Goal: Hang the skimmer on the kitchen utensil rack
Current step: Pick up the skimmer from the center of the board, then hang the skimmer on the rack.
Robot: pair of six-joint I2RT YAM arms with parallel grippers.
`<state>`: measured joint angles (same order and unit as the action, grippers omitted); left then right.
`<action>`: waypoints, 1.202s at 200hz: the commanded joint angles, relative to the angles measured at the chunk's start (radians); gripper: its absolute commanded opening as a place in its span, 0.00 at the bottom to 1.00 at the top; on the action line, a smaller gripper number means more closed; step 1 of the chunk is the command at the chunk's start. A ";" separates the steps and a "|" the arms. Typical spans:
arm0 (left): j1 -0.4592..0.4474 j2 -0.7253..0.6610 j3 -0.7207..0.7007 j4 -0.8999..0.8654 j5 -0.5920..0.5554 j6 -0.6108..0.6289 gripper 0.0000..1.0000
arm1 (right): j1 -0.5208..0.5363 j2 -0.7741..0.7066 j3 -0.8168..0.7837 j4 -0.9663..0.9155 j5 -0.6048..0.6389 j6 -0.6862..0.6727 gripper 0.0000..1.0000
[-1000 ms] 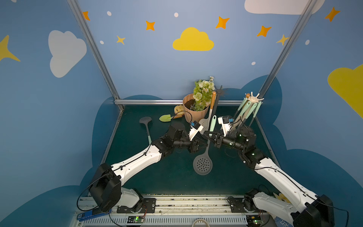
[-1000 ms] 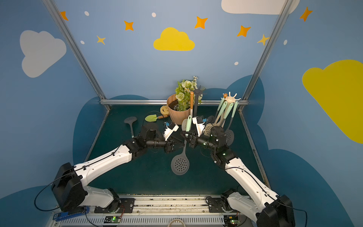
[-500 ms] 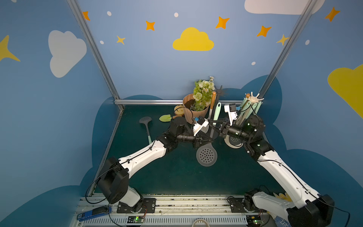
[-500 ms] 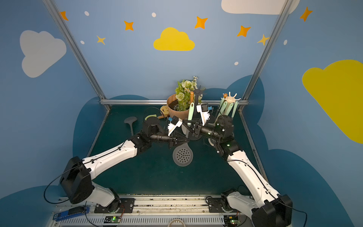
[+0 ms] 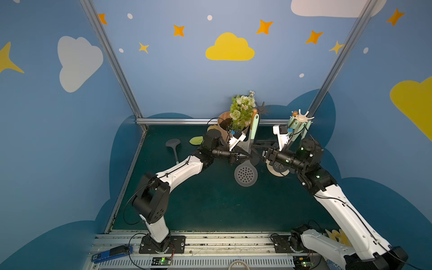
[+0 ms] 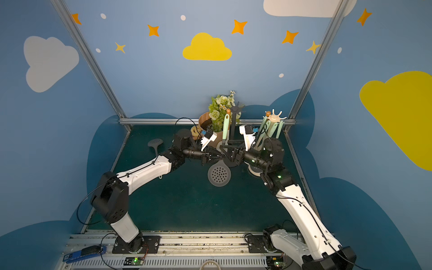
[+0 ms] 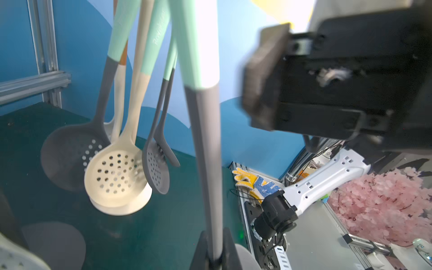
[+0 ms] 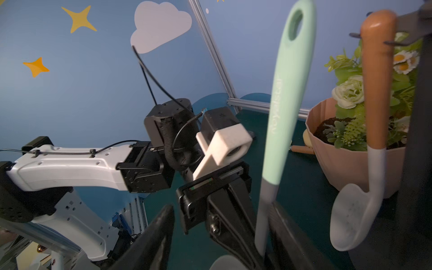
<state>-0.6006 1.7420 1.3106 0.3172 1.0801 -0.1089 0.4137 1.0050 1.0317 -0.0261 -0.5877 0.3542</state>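
The skimmer, with a grey perforated head [image 5: 246, 174] [image 6: 219, 174] and a mint handle [image 5: 254, 126] [image 8: 285, 93], stands upright above the mat. My left gripper [image 5: 244, 156] [image 6: 218, 158] [image 7: 214, 233] is shut on its grey shaft [image 7: 205, 163]. My right gripper [image 5: 258, 149] [image 6: 228, 152] [image 8: 222, 210] is open, its fingers on either side of the shaft and of the left jaws. A white utensil rack [image 5: 301, 117] [image 6: 275, 115] with several hanging utensils stands at the back right, behind my right wrist. Its round base [image 7: 121, 205] shows in the left wrist view.
A black rack [image 5: 263, 108] [image 8: 418, 117] carrying an orange-handled utensil [image 8: 374, 81] stands beside a pink flower pot [image 5: 224, 124] at the back. On the mat lie a grey slotted spoon [image 5: 174, 146] and a green object [image 5: 196, 140], both left of my left arm.
My left gripper has shut on the skimmer's shaft and my right gripper has opened off it. The skimmer has moved towards the back and stands more upright.
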 commanded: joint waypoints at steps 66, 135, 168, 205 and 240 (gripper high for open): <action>0.018 0.141 0.161 -0.029 0.141 0.029 0.04 | -0.028 -0.122 -0.062 -0.156 0.070 -0.093 0.65; 0.040 0.189 0.194 -0.016 0.147 0.003 0.05 | -0.047 -0.100 -0.053 -0.142 0.049 -0.095 0.65; 0.051 0.211 0.212 -0.023 0.153 -0.011 0.05 | -0.053 -0.099 -0.061 -0.132 0.044 -0.088 0.65; 0.064 0.231 0.213 -0.003 0.146 -0.033 0.05 | -0.058 -0.095 -0.062 -0.129 0.040 -0.087 0.65; 0.072 0.258 0.227 0.013 0.143 -0.075 0.06 | -0.059 -0.094 -0.065 -0.126 0.040 -0.084 0.65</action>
<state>-0.5449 1.9671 1.5002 0.2970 1.2156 -0.1398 0.3603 0.9100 0.9749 -0.1699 -0.5350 0.2722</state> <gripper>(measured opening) 0.078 0.652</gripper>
